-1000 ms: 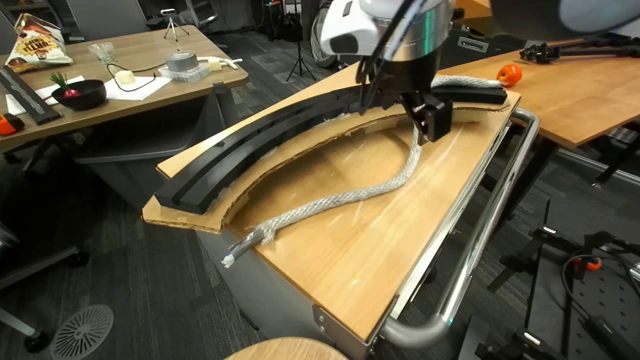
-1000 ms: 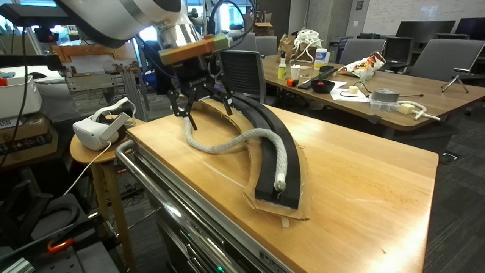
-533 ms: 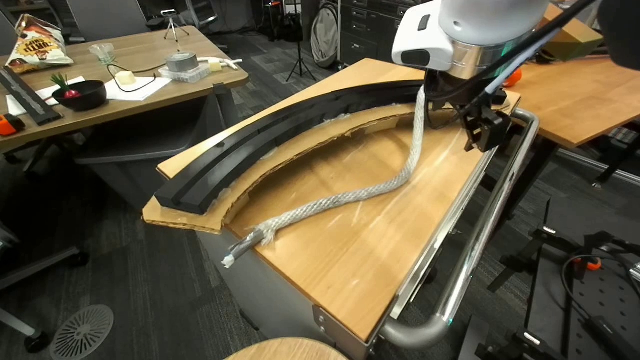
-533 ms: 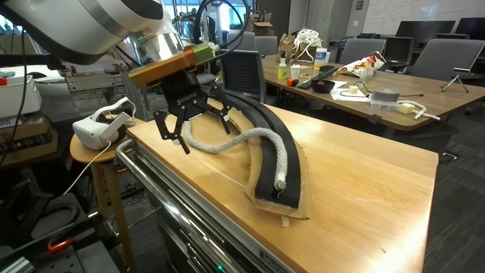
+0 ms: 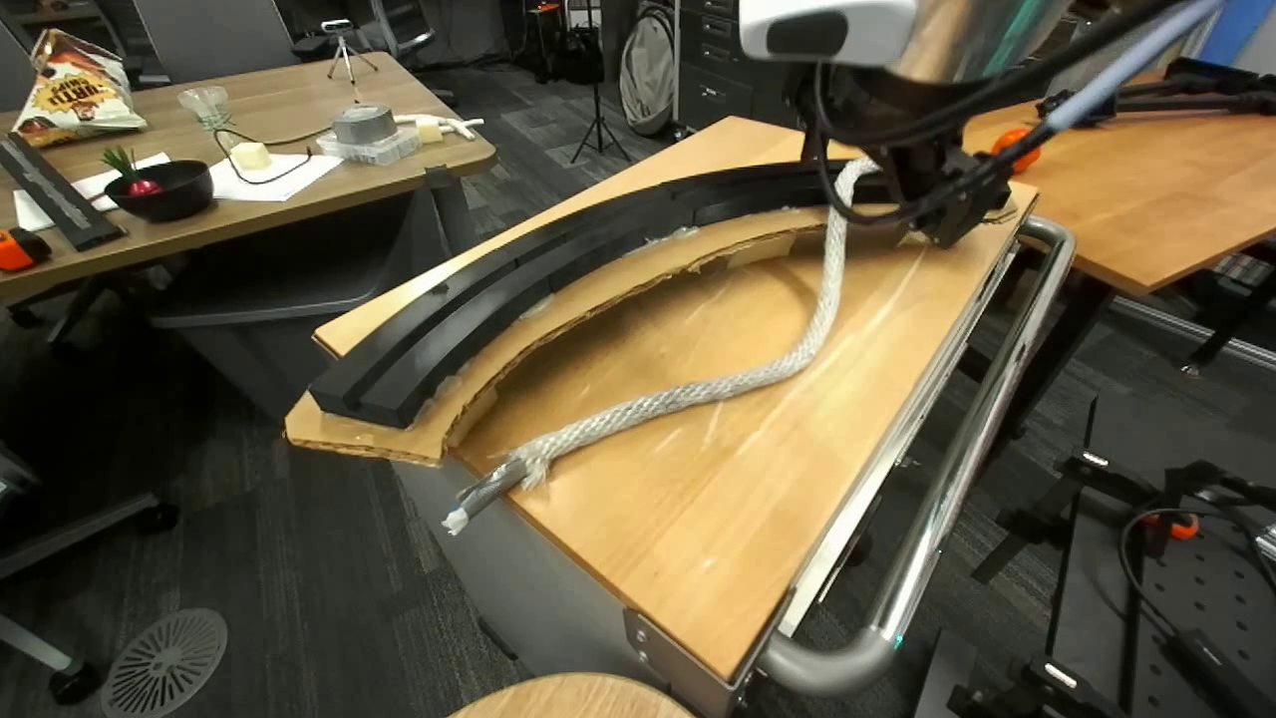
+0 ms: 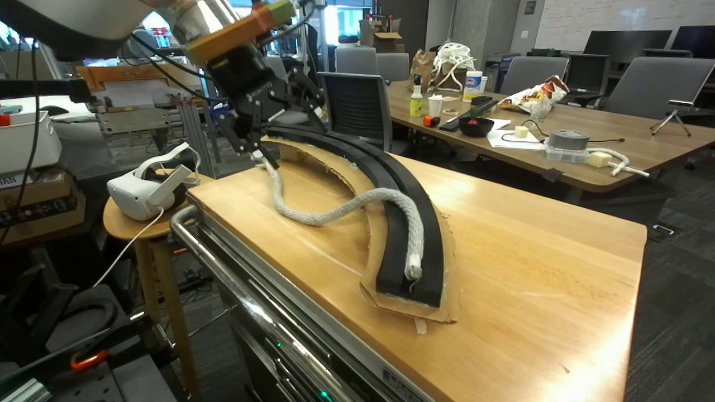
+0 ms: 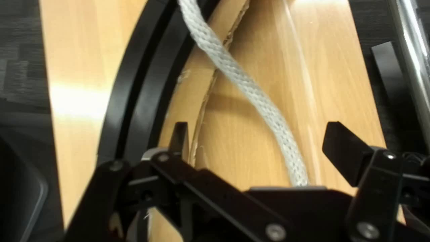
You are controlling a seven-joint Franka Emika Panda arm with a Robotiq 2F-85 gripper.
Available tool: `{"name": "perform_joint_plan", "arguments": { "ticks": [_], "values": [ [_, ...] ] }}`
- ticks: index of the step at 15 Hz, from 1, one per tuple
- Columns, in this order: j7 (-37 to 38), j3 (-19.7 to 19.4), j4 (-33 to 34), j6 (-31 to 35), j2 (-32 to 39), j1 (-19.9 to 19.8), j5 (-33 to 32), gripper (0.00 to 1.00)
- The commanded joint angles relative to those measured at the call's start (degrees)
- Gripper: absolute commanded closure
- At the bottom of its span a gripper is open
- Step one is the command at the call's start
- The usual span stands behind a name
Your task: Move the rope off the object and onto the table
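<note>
The pale braided rope (image 5: 688, 394) lies partly on the wooden table (image 5: 698, 538), its taped end past the table's edge. Its other part crosses the black curved object (image 5: 518, 274), and that end rests on the object (image 6: 433, 268), as the rope (image 6: 313, 218) shows in an exterior view. My gripper (image 6: 299, 148) is open and empty, raised above the table; in an exterior view the gripper (image 5: 947, 234) is partly hidden by cables. In the wrist view the rope (image 7: 248, 85) runs below and between the spread fingers of the gripper (image 7: 255, 129), apart from both.
A cardboard base (image 5: 568, 309) lies under the black arc. A metal rail (image 5: 947, 499) runs along the table's side. A stool with a white headset (image 6: 139, 190) stands near a corner. A brown desk (image 6: 603, 123) holds a bowl, tape and a chip bag.
My gripper first moved toward the metal rail with fingers spread, then rose and moved back from the camera side. It stays open. The rope and the black arc have not visibly moved.
</note>
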Motion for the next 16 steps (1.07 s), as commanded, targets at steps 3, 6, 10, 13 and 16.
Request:
{"name": "perform_joint_plan", "arguments": {
  "ticks": [3, 6, 10, 13, 16],
  "values": [
    [-4.8, -6.0, -5.8, 1.8, -19.3, 3.7, 12.3, 0.00],
    [-4.0, -5.2, -3.9, 0.5, -17.4, 2.5, 13.0, 0.00],
    [-4.6, -6.3, -5.6, 0.6, -19.6, 2.5, 14.1, 0.00],
    [-13.1, -12.5, -5.5, 7.7, -20.3, 5.4, 19.9, 0.00],
    [-21.9, -17.0, -6.1, 11.1, -20.1, 6.5, 28.2, 0.00]
  ]
}}
